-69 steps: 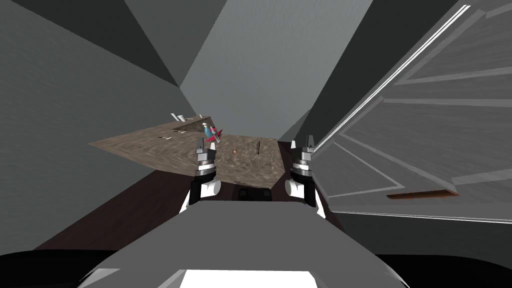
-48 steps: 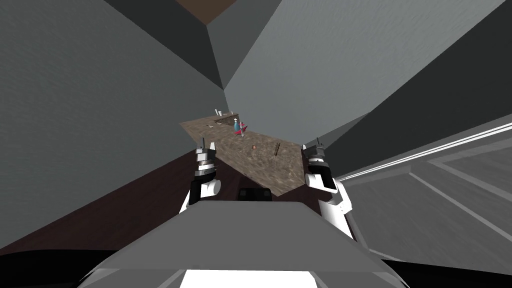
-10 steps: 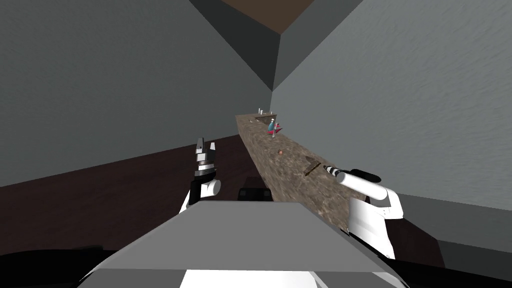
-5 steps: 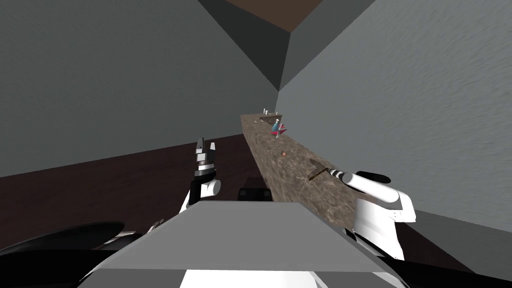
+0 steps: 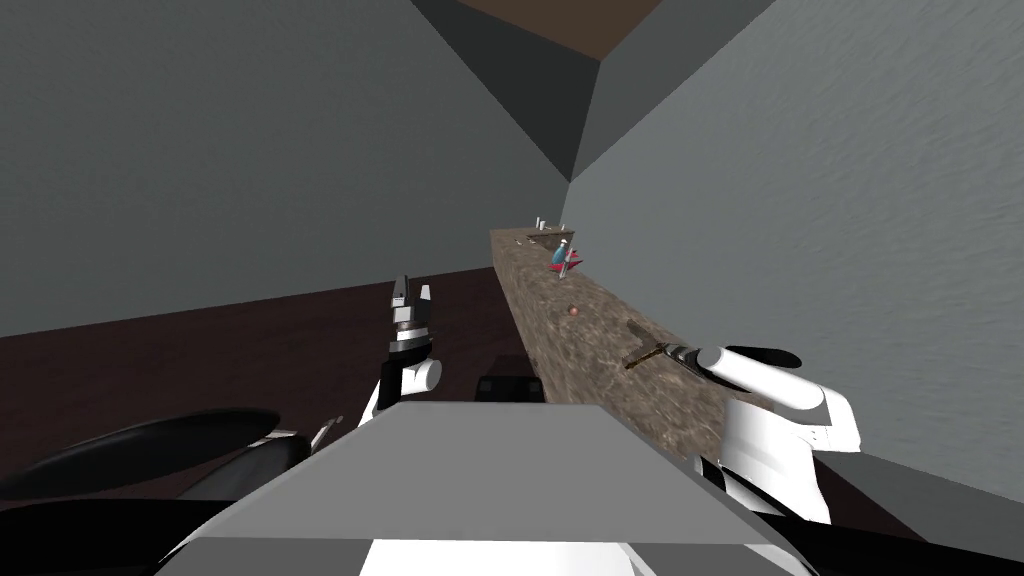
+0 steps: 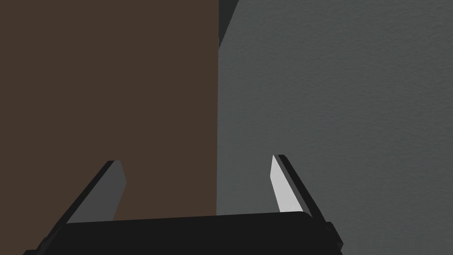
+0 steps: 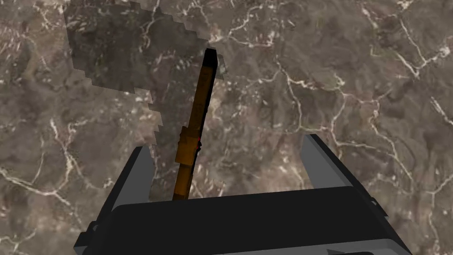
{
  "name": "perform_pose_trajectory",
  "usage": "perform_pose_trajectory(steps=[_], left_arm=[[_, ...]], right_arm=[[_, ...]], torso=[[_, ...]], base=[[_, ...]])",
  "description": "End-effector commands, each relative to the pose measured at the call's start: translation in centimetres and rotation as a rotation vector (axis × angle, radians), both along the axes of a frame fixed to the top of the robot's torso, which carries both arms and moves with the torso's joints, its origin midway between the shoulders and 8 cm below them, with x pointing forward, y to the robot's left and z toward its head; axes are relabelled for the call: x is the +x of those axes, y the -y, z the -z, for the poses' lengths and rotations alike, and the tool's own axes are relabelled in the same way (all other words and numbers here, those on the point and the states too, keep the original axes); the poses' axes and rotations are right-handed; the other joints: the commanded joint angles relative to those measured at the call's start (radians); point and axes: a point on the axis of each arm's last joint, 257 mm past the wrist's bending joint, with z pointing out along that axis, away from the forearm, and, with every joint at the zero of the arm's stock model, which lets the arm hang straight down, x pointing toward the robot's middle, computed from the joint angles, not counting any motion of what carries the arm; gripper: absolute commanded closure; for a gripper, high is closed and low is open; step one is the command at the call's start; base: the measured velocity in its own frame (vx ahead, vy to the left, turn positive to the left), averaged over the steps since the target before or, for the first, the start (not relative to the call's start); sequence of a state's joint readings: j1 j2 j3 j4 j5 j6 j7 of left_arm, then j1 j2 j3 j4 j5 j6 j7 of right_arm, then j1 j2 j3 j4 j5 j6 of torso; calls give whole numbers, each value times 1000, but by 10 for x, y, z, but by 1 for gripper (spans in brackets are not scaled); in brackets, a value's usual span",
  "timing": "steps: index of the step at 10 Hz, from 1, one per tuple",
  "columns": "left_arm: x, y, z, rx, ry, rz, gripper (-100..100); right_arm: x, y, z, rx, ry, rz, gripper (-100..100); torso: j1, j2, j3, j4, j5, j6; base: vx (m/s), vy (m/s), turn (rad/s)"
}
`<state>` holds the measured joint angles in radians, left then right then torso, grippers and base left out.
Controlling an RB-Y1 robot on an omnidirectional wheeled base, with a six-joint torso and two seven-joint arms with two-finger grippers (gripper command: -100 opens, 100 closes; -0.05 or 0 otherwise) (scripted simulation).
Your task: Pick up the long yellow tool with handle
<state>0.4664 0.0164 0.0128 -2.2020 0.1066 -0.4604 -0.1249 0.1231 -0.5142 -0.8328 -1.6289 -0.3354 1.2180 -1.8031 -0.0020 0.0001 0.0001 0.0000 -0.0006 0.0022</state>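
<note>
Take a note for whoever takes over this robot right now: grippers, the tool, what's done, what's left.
Right gripper: open, low over the counter, its fingers still above the yellow-brown tool, not pressing it.
Left gripper: open, empty, held upright beside the counter.
Tool: lying flat on the counter.
Done: the move over the tool.
Left: go down, shut on the tool and lift.

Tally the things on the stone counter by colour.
Yellow-brown: 1, long tool
Blue: 1, bottle
Red: 1, small thing
Pinkish: 1, ball
Total: 4; pale bits beyond them are too small to count.
</note>
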Motion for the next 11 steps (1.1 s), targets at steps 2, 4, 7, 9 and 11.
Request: perform_pose_trajectory(steps=[2,4,7,9,11], left_arm=[[0,0,0,0,0,0,0],[0,0,0,0,0,0,0],[0,0,0,0,0,0,0],[0,0,0,0,0,0,0],[0,0,0,0,0,0,0]], right_arm=[[-16,-3,10,97,-13,79,-100],[-27,-5,14,163,-18,136,-100],[-39,-11,19,234,-36,191,-100],[-49,-15,22,294,-49,239,-100],[-58,-21,24,348,-63,283,-100]], torso=[[-1,0,0,0,0,-1],[0,1,0,0,0,-1],[0,0,0,0,0,0],[-1,0,0,0,0,0],[-1,0,0,0,0,0]], base=[[-23,-37,182],[-24,-29,181],[-10,-23,90],[-26,-32,139],[-20,-34,116]])
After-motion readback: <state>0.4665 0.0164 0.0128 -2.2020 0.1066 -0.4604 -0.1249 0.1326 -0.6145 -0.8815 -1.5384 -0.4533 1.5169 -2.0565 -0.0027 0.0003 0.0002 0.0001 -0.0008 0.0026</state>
